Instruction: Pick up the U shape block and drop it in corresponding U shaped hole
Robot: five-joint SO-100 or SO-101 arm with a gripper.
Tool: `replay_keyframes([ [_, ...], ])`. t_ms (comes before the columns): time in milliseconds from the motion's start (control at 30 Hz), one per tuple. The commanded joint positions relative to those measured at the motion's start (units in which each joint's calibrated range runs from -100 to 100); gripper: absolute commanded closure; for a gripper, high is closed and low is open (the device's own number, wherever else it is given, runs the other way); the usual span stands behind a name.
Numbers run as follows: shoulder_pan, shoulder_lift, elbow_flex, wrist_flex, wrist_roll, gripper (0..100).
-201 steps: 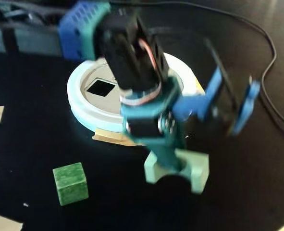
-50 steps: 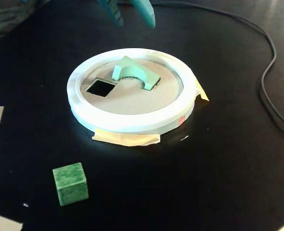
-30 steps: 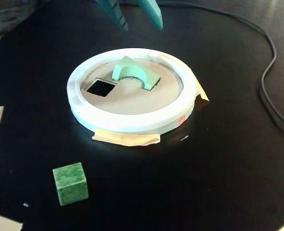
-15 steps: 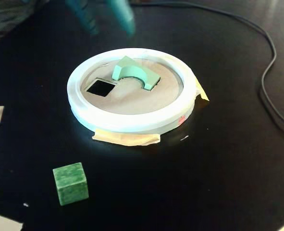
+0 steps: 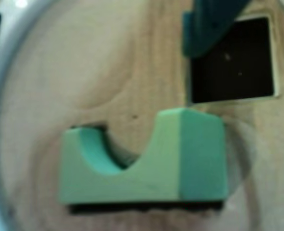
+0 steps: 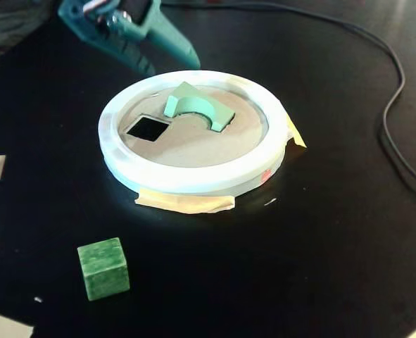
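- Your U shape block (image 6: 195, 107) sits tilted and partly sunk in the U shaped hole (image 5: 86, 129) of the tan disc (image 6: 193, 141), just in front of the gripper (image 6: 171, 62).
- Your gripper hangs above the disc's far rim with nothing in it, teal fingers (image 6: 176, 49) wide apart.
- The square cutout (image 6: 147, 128) lies just beside the block.
- The dark green cube (image 6: 103, 268) rests on the black table (image 6: 320, 246), well apart from your gripper.
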Motion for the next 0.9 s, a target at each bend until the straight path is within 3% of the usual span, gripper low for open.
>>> replay_keyframes([
  [0,-1.8,-4.2,4.1,-12.6,-0.2,36],
  [133,-3.2,-3.3,5.5,-17.7,-0.2,36],
  [567,-2.2,2.9,5.9,-18.0,-0.9,36],
  [867,-2.0,10.7,6.9,-30.1,-0.9,36],
])
